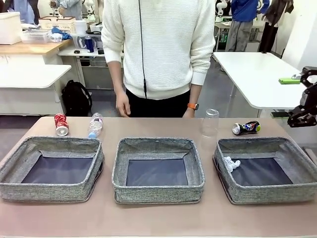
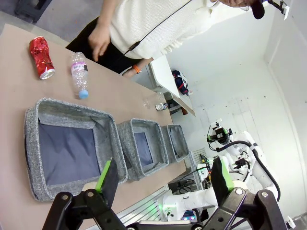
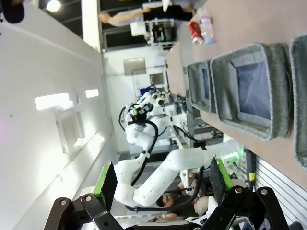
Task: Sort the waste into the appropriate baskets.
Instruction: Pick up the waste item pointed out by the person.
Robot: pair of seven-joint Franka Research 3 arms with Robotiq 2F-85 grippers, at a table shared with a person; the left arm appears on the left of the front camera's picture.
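Three grey woven baskets stand in a row: left (image 1: 49, 191), middle (image 1: 158, 192) and right (image 1: 267, 194). A crumpled paper ball (image 1: 231, 163) lies in the right basket. Behind them on the table lie a red crushed can (image 1: 61, 124), a clear bottle (image 1: 95, 125), an upturned clear cup (image 1: 210, 122) and a dark crushed can (image 1: 246, 128). My right gripper (image 1: 301, 117) hangs off the table's right edge; its wrist view shows it (image 3: 160, 179) open and holding nothing. High off the table's left end, my left gripper (image 2: 164, 177) is open too.
A person in a white sweater stands at the far edge, hands (image 1: 122, 105) hanging just behind the table. The brown tabletop (image 1: 158, 218) is bare in front of the baskets. White tables (image 1: 257, 74) stand behind.
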